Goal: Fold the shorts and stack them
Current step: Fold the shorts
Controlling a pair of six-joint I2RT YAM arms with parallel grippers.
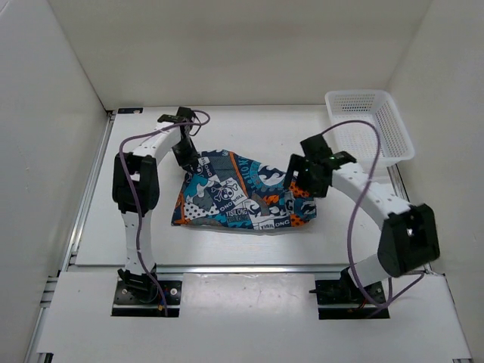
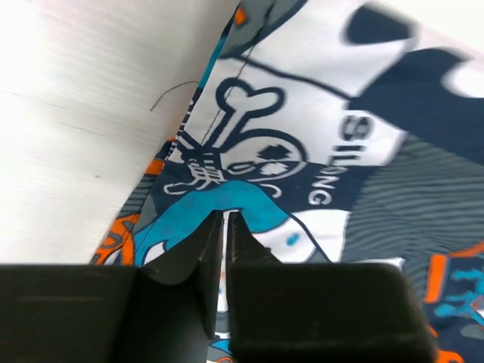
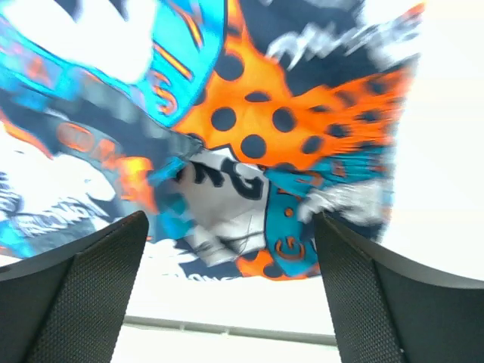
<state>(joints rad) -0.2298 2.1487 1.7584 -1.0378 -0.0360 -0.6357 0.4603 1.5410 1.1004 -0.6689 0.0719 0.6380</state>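
1. The shorts (image 1: 242, 195) lie in the middle of the worktop (image 1: 227, 128), between the two arms. They form one flat bundle, wider than it is deep, with the print facing up.
2. The print is busy: teal, navy, white and grey panels, orange patches, a skull-and-crossbones emblem and pieces of lettering.
3. The left fingers (image 2: 249, 257) sit at the far left corner of the shorts, pointing down at the cloth.
4. In the left wrist view these fingers are drawn together, with only a thin slit between them. Their tips meet a teal patch just below the skull emblem. I cannot tell whether any cloth is nipped in the slit.
5. In that same view the left edge of the shorts runs diagonally, with bare worktop beside it and a loose thread lying off the hem.
6. The right fingers (image 3: 83, 287) are at the right end of the shorts, above the cloth, and are spread wide with nothing between them.
7. The right wrist view looks down between them onto an orange patch with navy spots, a grey lettered panel and the rumpled right edge of the shorts. White worktop shows past that edge.
8. That view is somewhat blurred, so the lettering there cannot be read.
9. A white mesh basket (image 1: 361, 94) stands at the far right corner of the worktop, apart from the shorts and behind the right arm.
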